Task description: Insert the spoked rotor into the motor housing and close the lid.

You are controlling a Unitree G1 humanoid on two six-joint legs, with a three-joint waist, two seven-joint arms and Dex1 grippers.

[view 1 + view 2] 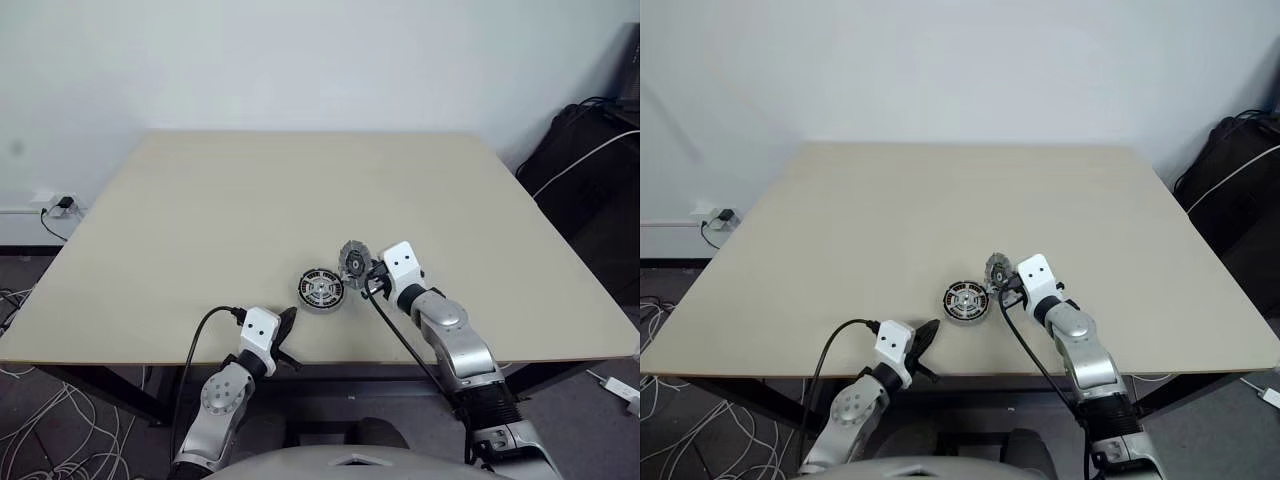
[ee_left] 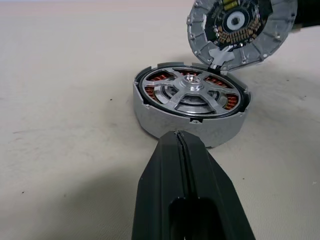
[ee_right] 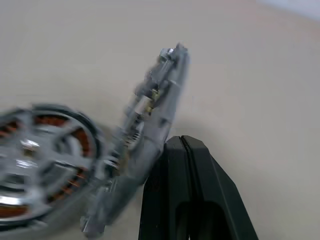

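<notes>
I see the motor housing [image 1: 321, 290] lying flat on the table [image 1: 200, 220], the spoked rotor [image 2: 190, 93] seated inside it. At its two o'clock, my right gripper [image 1: 368, 279] tilts the lid [image 1: 353, 263] on edge; whether it is actually pinched I cannot tell. My left gripper [image 1: 286, 325], pressed together, holds nothing at seven o'clock.

A beige table [image 1: 250, 210] carries the parts, its top plain and matte. Near its front edge, slightly right of the middle, a round silver motor [image 1: 321, 289] lies flat on the surface; through its spoked top face show copper-brown windings around a raised hub. Just beside it, on the right, a grey disc [image 1: 353, 262] stands tilted up on edge, its lower rim close to the motor, its inner face with a dark centre turned toward the front edge of the table.
</notes>
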